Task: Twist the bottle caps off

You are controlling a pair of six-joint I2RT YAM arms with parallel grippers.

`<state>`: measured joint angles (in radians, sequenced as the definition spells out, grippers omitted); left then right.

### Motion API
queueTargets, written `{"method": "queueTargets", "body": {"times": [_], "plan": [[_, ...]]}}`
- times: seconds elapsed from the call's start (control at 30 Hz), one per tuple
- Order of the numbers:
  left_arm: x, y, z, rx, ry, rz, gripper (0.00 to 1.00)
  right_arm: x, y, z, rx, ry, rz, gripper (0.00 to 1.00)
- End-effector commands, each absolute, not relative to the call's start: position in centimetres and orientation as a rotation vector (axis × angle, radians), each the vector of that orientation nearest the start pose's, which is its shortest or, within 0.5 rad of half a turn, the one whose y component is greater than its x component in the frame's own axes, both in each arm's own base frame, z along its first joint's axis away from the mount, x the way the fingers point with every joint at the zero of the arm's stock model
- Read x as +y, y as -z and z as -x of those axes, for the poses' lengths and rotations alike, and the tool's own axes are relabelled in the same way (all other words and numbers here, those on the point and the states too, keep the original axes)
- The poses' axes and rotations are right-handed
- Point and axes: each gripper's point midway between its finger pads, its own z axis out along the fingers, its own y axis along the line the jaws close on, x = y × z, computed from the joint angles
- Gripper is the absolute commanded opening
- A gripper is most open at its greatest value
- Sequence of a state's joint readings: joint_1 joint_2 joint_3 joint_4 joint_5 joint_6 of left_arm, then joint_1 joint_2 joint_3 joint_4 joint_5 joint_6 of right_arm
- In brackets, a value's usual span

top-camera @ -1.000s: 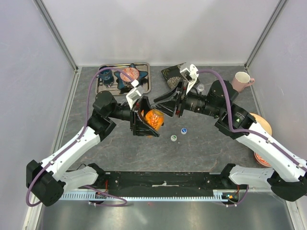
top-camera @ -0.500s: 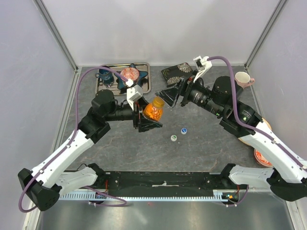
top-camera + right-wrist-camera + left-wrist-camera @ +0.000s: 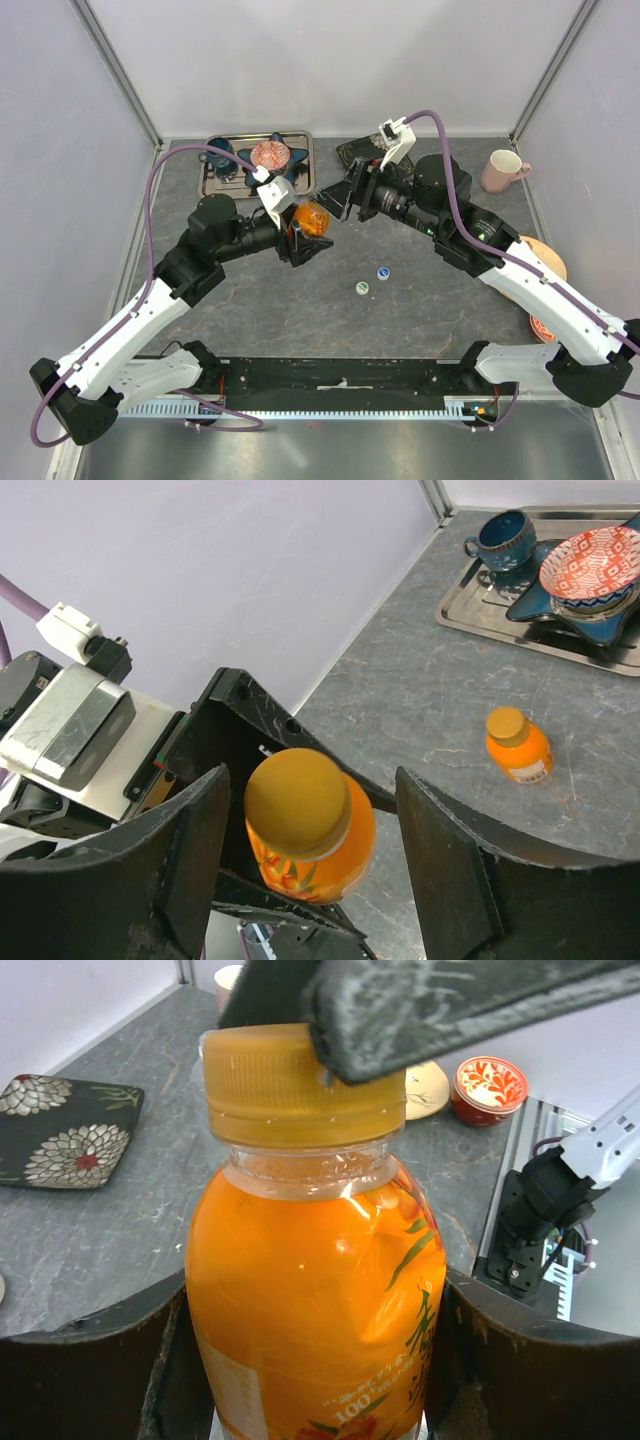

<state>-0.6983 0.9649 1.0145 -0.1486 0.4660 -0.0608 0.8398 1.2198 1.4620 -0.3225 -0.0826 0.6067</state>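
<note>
gaps flanking bottle cap [image 3: 297, 802], right gripper [image 3: 310, 780] spread, left gripper [image 3: 318, 1370] clamping bottle [image 3: 315, 1260]

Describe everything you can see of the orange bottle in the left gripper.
The bottle is clear plastic, full of orange liquid, with a printed label covering its body up to the shoulder. Its ribbed orange cap is on. The left gripper clamps the body from both sides, with the cap end pointing at the right gripper. That gripper's open fingers flank the cap; whether one touches it is unclear.
</note>
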Motion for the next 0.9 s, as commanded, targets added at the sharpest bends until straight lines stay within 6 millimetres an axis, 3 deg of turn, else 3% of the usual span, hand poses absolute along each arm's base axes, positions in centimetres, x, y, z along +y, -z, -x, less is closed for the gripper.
{"method": "queueTargets", "body": {"times": [0.0,0.3,0.5,0.53,0.7,0.8,0.87], "plan": [[-27.3,-34.9,-21.2,1.460,0.877,-0.879,0.46,32.8,-43.4,-23.1,1.732,-1.202,0.278,0.73],[-27.5,-34.8,-21.3,1.462,0.883,-0.875,0.46,33.3,-42.2,-23.4,1.759,-1.192,0.284,0.69],[-27.5,-34.7,-21.1,1.461,0.893,-0.877,0.46,33.3,-41.7,-23.5,1.763,-1.184,0.281,0.58],[-27.6,-34.7,-21.0,1.459,0.895,-0.879,0.46,33.3,-41.8,-23.5,1.760,-1.184,0.279,0.49],[-27.7,-34.6,-20.7,1.457,0.915,-0.883,0.46,33.0,-41.3,-23.7,1.758,-1.170,0.257,0.26],[-28.0,-34.5,-20.1,1.450,0.955,-0.906,0.45,32.6,-41.3,-23.9,1.746,-1.151,0.242,0.00],[-28.7,-34.9,-18.3,1.403,1.049,-0.986,0.43,32.4,-41.9,-23.6,1.708,-1.158,0.269,0.00]]}}
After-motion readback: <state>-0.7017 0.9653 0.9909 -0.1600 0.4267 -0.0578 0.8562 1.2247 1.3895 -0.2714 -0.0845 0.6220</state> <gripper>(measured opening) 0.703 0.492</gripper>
